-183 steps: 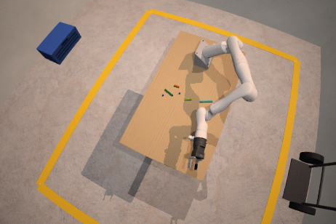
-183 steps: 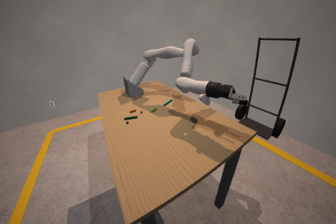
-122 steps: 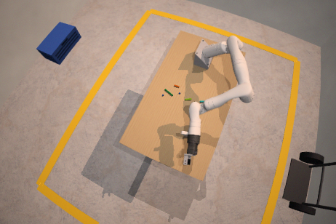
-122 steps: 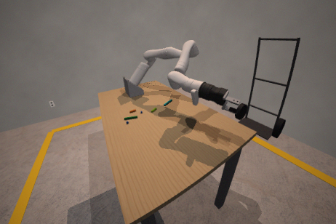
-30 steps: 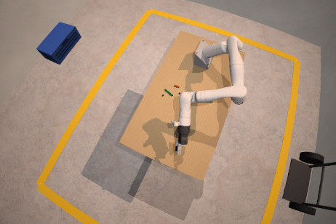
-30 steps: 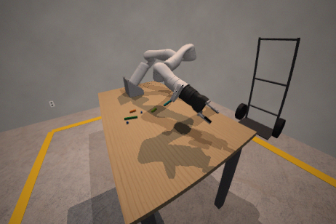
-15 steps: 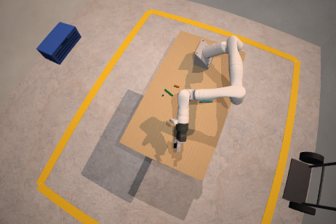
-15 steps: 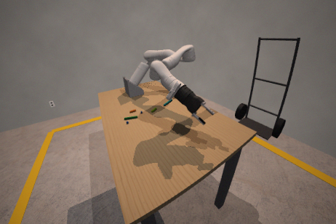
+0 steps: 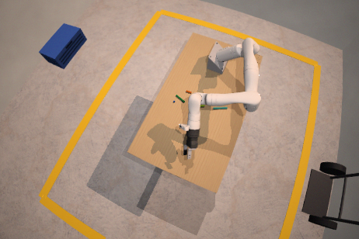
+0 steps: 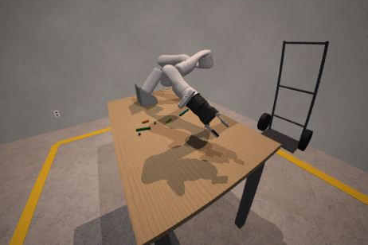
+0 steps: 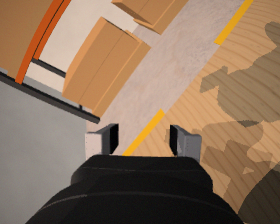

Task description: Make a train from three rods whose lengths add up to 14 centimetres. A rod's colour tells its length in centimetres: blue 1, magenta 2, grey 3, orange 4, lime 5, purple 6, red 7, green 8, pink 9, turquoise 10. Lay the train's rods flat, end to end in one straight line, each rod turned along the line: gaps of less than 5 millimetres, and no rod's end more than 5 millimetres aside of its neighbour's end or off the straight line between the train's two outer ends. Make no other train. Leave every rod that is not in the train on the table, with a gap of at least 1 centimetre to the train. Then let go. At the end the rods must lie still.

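Several rods lie apart in the middle of the wooden table: an orange rod (image 9: 188,91), a green rod (image 9: 179,98), a small blue rod (image 9: 173,101), a lime rod (image 9: 202,105) partly under the arm, and a turquoise rod (image 9: 220,109). They also show in the exterior view: orange (image 10: 145,121), green (image 10: 143,129), blue (image 10: 139,134), lime (image 10: 169,120), turquoise (image 10: 183,112). My gripper (image 9: 187,154) (image 10: 217,127) hangs tilted above the table's near half, away from the rods, open and empty. The wrist view shows its fingers apart and no rods.
The arm's base (image 9: 216,58) stands at the table's far end. A hand truck (image 10: 292,98) stands off the table to the right, a blue crate (image 9: 63,46) on the floor to the left. A yellow line (image 9: 116,68) rings the table.
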### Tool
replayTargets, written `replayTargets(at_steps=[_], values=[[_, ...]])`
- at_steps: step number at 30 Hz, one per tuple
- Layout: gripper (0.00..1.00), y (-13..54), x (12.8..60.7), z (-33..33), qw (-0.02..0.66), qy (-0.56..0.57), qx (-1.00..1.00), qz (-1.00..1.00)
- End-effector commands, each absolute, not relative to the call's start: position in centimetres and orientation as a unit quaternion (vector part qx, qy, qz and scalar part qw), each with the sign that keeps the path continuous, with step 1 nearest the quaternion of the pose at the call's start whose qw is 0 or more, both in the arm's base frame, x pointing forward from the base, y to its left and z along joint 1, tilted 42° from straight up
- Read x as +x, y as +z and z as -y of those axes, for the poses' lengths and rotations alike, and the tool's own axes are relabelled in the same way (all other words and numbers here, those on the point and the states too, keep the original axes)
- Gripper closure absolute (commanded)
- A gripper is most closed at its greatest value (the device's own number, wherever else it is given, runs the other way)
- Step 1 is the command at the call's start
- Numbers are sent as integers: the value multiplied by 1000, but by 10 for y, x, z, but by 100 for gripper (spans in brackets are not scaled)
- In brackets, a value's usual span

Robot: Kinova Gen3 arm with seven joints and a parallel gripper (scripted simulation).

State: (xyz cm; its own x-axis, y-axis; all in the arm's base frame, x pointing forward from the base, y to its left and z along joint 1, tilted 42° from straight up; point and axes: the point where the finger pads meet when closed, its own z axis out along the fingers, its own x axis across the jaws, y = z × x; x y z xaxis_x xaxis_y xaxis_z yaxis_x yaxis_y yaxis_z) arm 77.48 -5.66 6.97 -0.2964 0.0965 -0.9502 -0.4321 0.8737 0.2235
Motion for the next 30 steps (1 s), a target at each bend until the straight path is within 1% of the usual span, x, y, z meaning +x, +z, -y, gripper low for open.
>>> replayTargets(at_steps=[1,6,7,12,13,18,19,24,25,30], values=[[0,63,768,61,579,216,-131,-775],[0,63,768,61,579,216,-131,-775],[0,57,761,64,574,206,-154,-778],[0,57,761,64,574,206,-154,-778],[0,50,754,66,568,197,-177,-779],[0,50,754,66,568,197,-177,-779],[0,44,746,69,563,188,-200,-780],[0,44,746,69,563,188,-200,-780],[0,37,738,71,557,179,-224,-780],[0,37,738,71,557,179,-224,-780]])
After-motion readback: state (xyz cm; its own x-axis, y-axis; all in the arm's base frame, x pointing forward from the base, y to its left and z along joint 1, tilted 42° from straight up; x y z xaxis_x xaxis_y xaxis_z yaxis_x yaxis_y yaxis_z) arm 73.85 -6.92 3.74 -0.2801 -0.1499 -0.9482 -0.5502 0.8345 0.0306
